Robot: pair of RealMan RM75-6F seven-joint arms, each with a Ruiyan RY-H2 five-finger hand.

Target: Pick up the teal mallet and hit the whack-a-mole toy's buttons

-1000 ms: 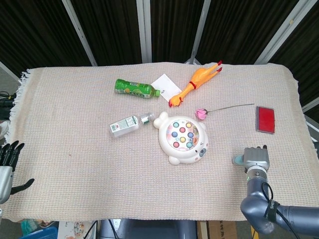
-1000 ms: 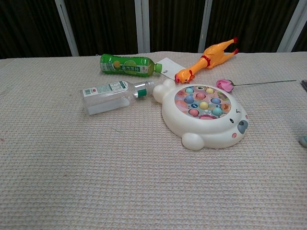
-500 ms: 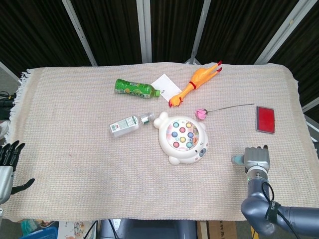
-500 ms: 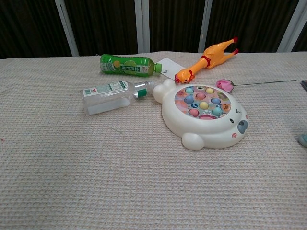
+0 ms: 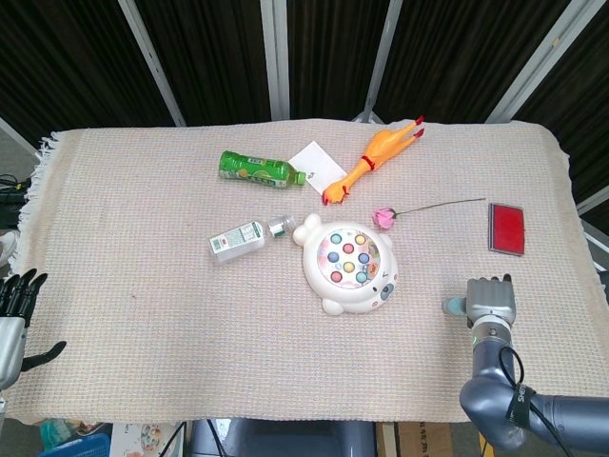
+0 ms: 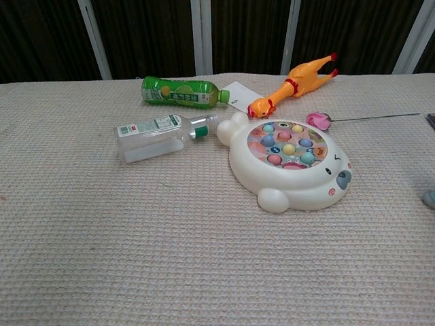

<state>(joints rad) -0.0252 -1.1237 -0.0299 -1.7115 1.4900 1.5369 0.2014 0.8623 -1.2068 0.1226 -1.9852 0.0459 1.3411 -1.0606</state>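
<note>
The white bear-shaped whack-a-mole toy lies mid-table, its coloured buttons facing up. The teal mallet lies to the toy's right near the front edge. Only one end of it shows, and in the chest view it is a sliver at the right border. My right hand lies back-up over the rest of the mallet with fingers curled down. Whether they grip it is hidden. My left hand hangs off the table's left front corner, fingers spread and holding nothing.
A clear bottle lies left of the toy, and a green bottle, white card and rubber chicken lie behind it. A pink rose and a red case sit to the right. A woven cloth covers the table.
My right hand has shifted a few pixels right and toward the back edge over the mallet. The mallet's visible end and everything else have stayed put.
</note>
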